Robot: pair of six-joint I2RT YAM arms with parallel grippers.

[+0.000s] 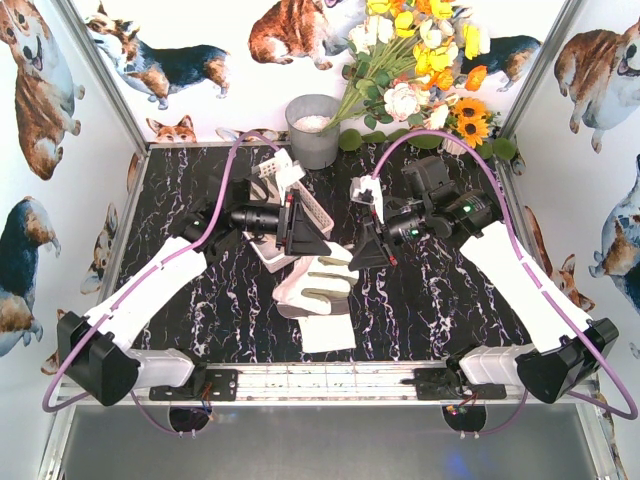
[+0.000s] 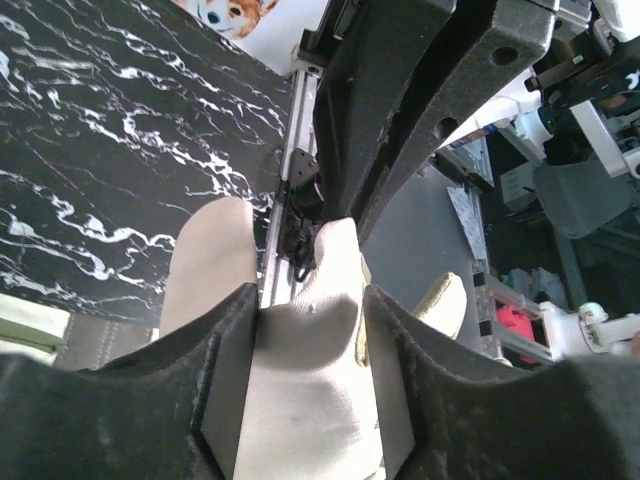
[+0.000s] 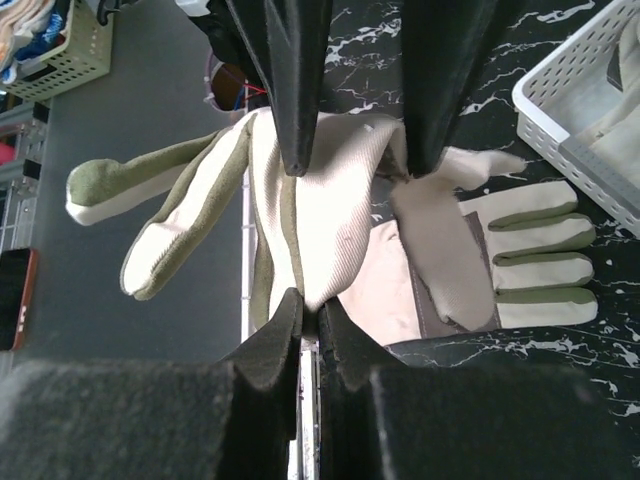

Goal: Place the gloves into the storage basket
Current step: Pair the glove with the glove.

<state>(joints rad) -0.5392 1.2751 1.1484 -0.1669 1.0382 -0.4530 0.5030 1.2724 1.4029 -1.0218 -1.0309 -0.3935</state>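
A cream-white glove [image 1: 315, 280] with grey-green patches hangs well above the table between both grippers. My right gripper [image 3: 312, 305] is shut on the edge of this glove [image 3: 330, 200]. My left gripper [image 2: 310, 300] has both pads around the glove's cloth [image 2: 310, 390], still closing on it. In the top view the left gripper [image 1: 305, 235] and the right gripper [image 1: 372, 250] face each other over it. A second glove [image 3: 530, 255] lies flat on the table beneath. The white slotted storage basket [image 3: 570, 95] stands just beyond, partly hidden under the left gripper [image 1: 314, 210].
A grey metal bucket [image 1: 313, 130] stands at the back of the table, with a bunch of artificial flowers [image 1: 420, 70] to its right. A metal rail [image 1: 330, 380] runs along the near edge between the arm bases.
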